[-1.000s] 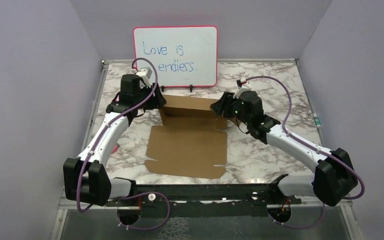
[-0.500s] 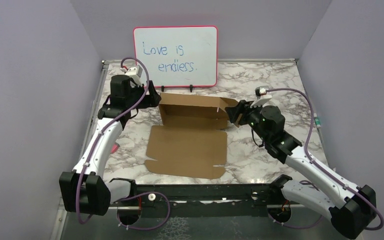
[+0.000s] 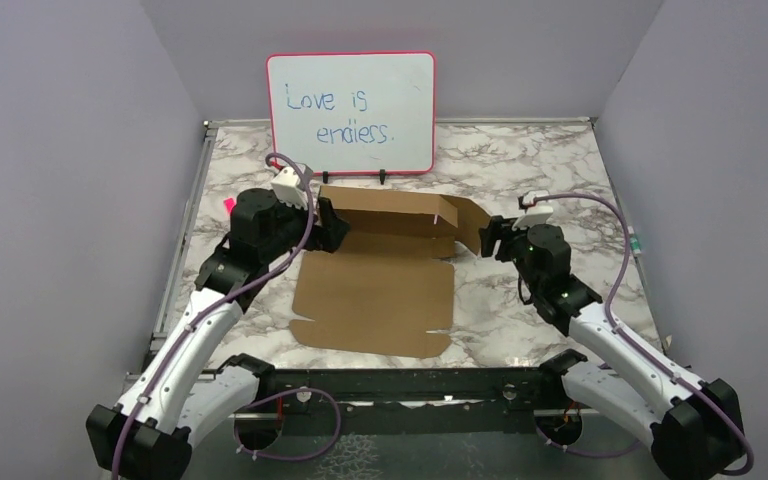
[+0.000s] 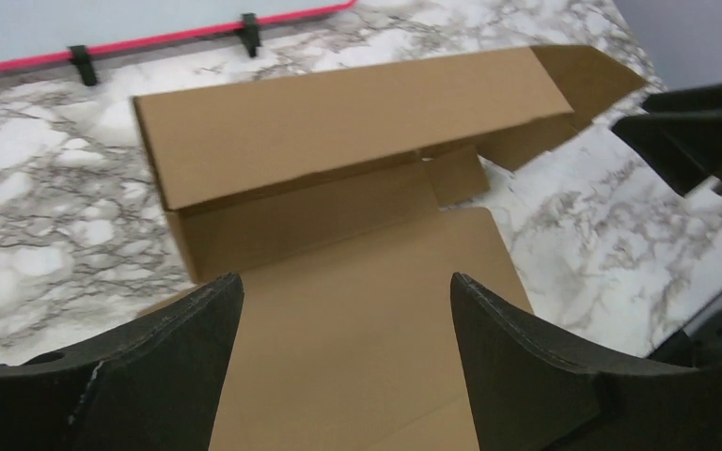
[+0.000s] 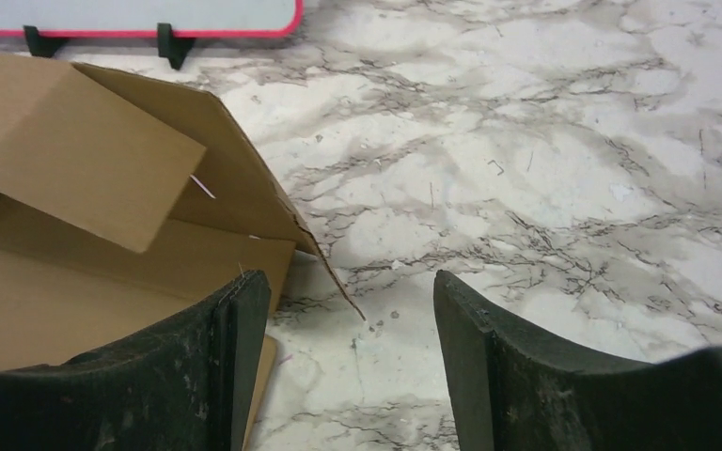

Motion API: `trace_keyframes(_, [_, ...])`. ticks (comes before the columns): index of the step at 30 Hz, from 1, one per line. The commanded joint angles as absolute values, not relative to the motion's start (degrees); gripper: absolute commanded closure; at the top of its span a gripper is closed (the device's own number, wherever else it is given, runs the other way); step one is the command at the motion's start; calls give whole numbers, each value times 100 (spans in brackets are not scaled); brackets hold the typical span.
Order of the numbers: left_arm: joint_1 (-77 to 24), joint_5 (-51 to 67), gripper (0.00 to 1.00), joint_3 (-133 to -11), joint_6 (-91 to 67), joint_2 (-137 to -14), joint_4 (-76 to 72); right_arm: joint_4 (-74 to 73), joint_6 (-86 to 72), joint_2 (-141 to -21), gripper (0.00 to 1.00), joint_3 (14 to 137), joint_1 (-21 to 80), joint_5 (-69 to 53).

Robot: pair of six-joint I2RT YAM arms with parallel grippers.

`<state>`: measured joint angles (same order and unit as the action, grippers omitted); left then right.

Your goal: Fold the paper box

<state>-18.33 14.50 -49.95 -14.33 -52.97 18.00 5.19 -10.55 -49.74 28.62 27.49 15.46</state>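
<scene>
– Paper box: where does it lie?
– On the middle of the marble desk, plain brown cardboard. Its big panel lies flat toward the near edge. The far part stands up as a wall, and a strip folded over on top leans toward the near edge. At the right end a flap sticks out at an angle.
– And the left gripper?
– Just beside the left end of the raised wall, jaws wide. In its wrist view both fingers stand apart above the flat panel, and nothing is clamped between them.
– The right gripper?
– Just beside the right flap, also wide and holding nothing. In its wrist view the flap's pointed corner lies ahead of the gap between the fingers. Whether it touches one, I cannot tell.
– Anything behind the box?
– A pink-framed whiteboard stands at the far edge of the desk, reading "Love is endless."
</scene>
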Motion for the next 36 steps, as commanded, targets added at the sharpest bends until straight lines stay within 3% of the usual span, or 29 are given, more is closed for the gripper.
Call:
trace_keyframes(1, [-2635, 1022, 19, -4750, -1918, -4996, 1617, 1502, -786, -5252, 32, 2545, 2432, 553])
trace_keyframes(13, [-4743, -436, 24, -3970, -2609, -5788, 444, 2772, -484, -6143, 44, 2237, 2122, -249])
trace_keyframes(27, [-5894, -1890, 22, -3680, -1429, -7338, -2051, 2974, -228, -5942, 81, 1954, 2113, -819])
trace_keyframes(36, [-6363, -2729, 21, -4398, -584, -8960, -2712, 2874, -150, -6060, 87, 1988, 2117, -1128])
